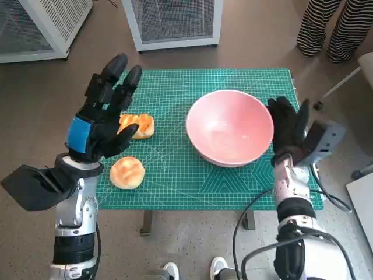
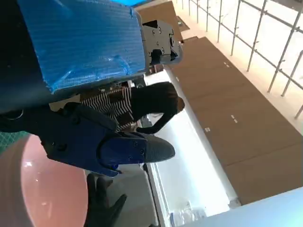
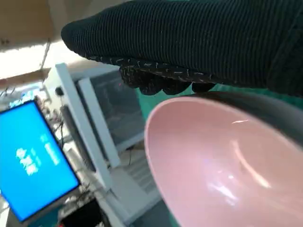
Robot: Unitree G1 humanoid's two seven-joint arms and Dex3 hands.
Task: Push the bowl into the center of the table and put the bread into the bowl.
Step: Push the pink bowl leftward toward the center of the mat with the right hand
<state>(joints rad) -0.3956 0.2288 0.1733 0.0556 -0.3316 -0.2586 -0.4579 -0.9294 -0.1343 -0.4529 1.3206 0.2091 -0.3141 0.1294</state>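
One pink bowl [image 1: 230, 127] on green mat [image 1: 175, 181]. Two bread rolls: one [image 1: 139, 125] partly behind left hand [image 1: 102, 119], other [image 1: 127, 172] nearer table's front edge. One table, its top covered by mat. Two robot hands: left, and right hand [image 1: 288, 125] beside bowl. Two white mesh cabinets on floor: one [image 1: 175, 20] beyond table, one [image 1: 41, 26] further left. One person's pair of striped legs [image 1: 329, 26] at far right.

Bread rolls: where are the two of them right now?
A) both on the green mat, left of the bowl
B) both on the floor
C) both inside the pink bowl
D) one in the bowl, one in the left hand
A: both bread rolls lie on the green mat, left of the empty pink bowl; the left hand above them holds nothing.
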